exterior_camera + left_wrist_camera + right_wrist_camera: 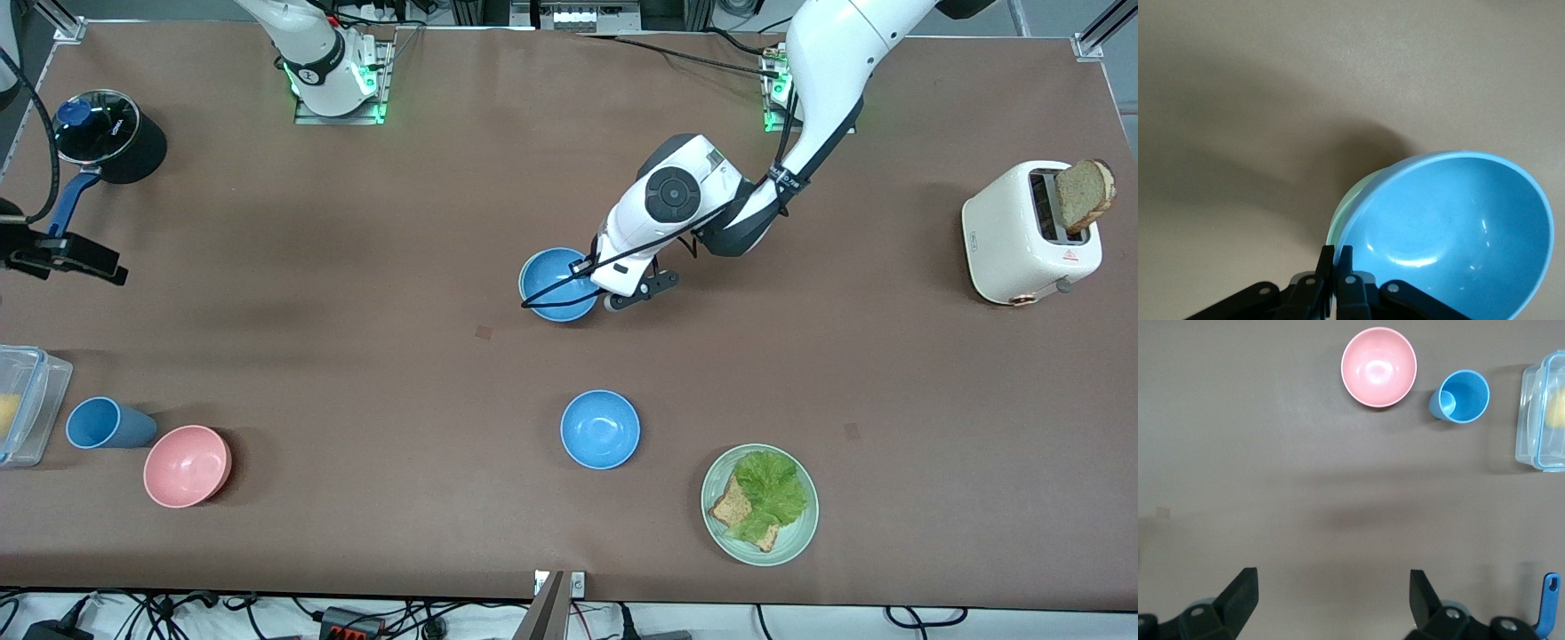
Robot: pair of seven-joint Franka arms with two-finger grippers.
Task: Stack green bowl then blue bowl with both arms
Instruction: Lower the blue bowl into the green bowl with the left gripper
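A blue bowl (558, 284) sits near the table's middle, nested in the pale green bowl (1350, 203), whose rim shows just under it in the left wrist view. My left gripper (615, 299) is down at the bowl's edge toward the left arm's end. In the left wrist view it (1336, 263) is shut on the rim of the blue bowl (1451, 227), which sits slightly tilted in the green one. A second blue bowl (600, 428) stands alone nearer the camera. My right gripper (1331, 593) is open and empty, waiting high over the right arm's end of the table (67, 253).
A pink bowl (188, 465), a blue cup (102, 423) and a clear container (27, 404) stand at the right arm's end. A black pot (107, 133) is farther back there. A plate of toast and lettuce (805, 524) and a toaster (1022, 236) are toward the left arm's end.
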